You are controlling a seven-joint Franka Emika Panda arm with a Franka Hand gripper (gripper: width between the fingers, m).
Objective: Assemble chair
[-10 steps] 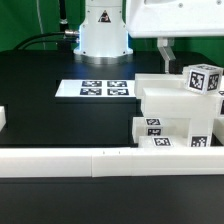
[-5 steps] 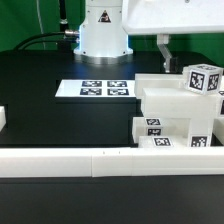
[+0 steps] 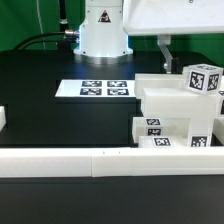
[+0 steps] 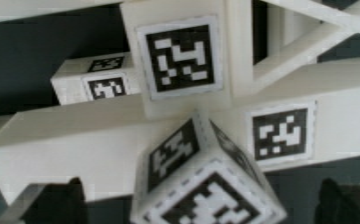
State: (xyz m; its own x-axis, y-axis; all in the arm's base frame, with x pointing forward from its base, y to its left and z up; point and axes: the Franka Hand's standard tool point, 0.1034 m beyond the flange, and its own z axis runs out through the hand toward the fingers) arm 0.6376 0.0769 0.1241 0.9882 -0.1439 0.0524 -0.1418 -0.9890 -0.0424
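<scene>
Wrist view shows the chair [image 4: 88, 130], chunky matte-white pieces bearing black-and-white tags, under the tool [image 4: 203, 203], spread wide, gripping nothing.

Black table [image 3: 40, 115] with the marker board [image 3: 100, 89], showing four tags, lying flat in front of the arm's white base [image 3: 103, 30]. At the exterior view's right, white pieces of the chair [image 3: 175, 115] stand stacked, a tagged post end [image 3: 203, 78] uppermost, beneath the arm's outer end [image 3: 175, 18]. A long low white border rail [image 3: 90, 160] runs along the near edge.
</scene>
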